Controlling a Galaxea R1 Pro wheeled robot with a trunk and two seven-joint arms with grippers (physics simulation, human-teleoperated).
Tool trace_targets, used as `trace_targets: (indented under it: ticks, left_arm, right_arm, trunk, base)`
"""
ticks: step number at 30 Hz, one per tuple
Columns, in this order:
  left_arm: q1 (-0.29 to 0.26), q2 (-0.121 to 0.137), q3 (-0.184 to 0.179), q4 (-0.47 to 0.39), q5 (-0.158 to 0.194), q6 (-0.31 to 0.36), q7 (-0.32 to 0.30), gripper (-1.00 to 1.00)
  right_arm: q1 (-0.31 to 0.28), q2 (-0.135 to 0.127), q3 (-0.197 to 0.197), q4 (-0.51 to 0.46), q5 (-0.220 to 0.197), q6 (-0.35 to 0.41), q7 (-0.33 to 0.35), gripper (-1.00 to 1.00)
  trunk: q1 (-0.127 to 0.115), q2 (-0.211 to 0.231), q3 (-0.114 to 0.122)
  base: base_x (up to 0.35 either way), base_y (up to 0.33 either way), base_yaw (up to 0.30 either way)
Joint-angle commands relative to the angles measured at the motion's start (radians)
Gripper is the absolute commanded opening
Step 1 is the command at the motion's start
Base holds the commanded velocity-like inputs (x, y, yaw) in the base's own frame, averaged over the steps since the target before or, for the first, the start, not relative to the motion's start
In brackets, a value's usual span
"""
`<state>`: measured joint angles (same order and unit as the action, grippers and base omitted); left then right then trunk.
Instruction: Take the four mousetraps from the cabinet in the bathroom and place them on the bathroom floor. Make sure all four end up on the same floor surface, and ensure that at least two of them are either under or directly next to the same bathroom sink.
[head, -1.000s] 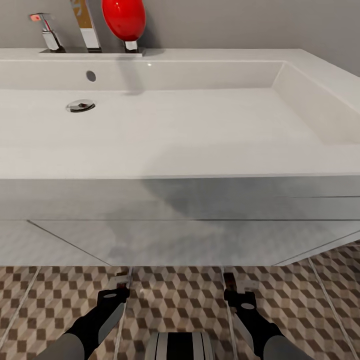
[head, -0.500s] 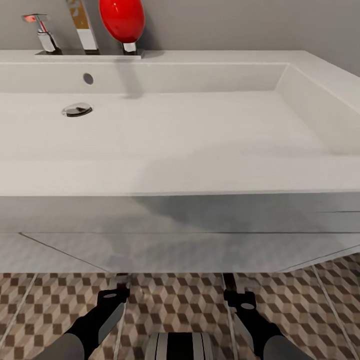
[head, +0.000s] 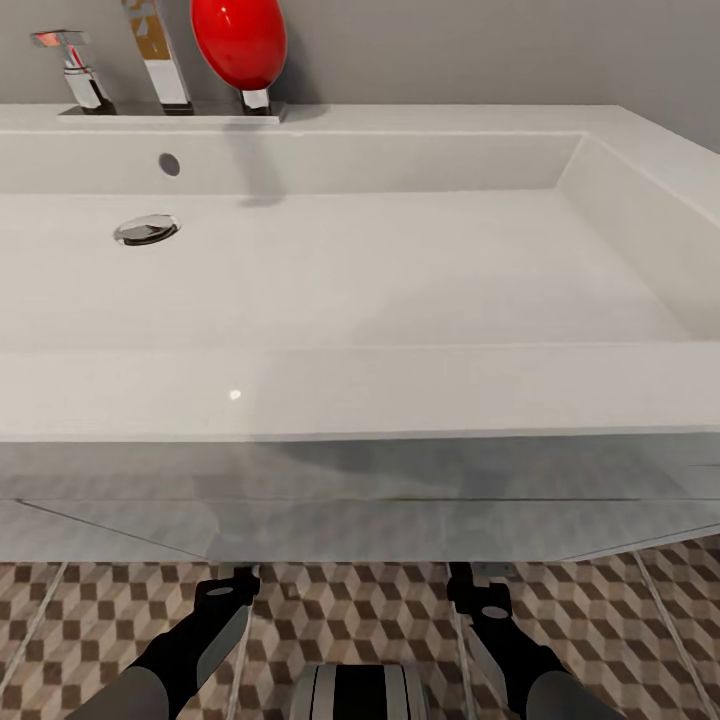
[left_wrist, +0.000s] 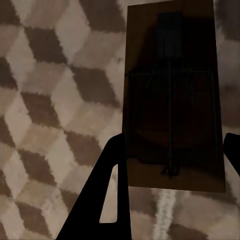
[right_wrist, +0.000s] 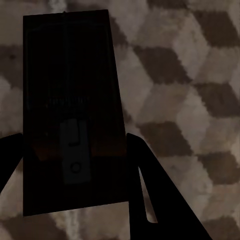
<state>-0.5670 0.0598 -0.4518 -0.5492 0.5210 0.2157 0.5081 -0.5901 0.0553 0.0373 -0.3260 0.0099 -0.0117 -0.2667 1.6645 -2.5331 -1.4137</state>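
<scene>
The left hand (left_wrist: 172, 165) pinched a mousetrap (left_wrist: 172, 95) by its long side edges, above the bathroom floor (head: 100, 610) just in front of the bathroom sink (head: 360, 390). The right hand (right_wrist: 75, 160) clamped a second mousetrap (right_wrist: 70, 90) likewise. Each looked a light, stiff wooden board; gripping the bare edges, clear of the wire spring and bar, seemed safest

A red egg-shaped object (head: 239, 42) on a small chrome stem is seen standing against the grey wall (head: 480, 50). To its left, beyond the spout, a chrome lever handle with a red tip (head: 66, 62) is set.
</scene>
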Motion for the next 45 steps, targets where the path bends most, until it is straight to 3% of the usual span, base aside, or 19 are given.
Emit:
trace_targets:
  ticks: [1, 34, 45]
  left_arm:
    - [-0.001, 0.002, -0.008, -0.002, 0.005, 0.005, 0.009, -1.0]
    - [0.0, 0.002, -0.008, 0.0, 0.005, 0.007, 0.007, -1.0]
    - [-0.001, 0.004, -0.004, 0.014, 0.005, 0.008, -0.008, -1.0]
  right_arm:
    - [0.0, 0.0, 0.004, 0.001, -0.002, -0.002, -0.006, -1.0]
    - [0.0, 0.0, 0.005, 0.001, -0.006, -0.002, -0.006, -1.0]
    - [-0.02, -0.002, 0.004, 0.07, -0.015, -0.002, -0.006, -1.0]
  trunk:
    - [0.0, 0.0, -0.001]
    - [0.0, 0.0, -0.001]
    - [0.0, 0.0, -0.001]
  base:
    - [0.005, 0.0, 0.0]
    - [0.017, 0.0, 0.0]
    - [0.0, 0.0, 0.0]
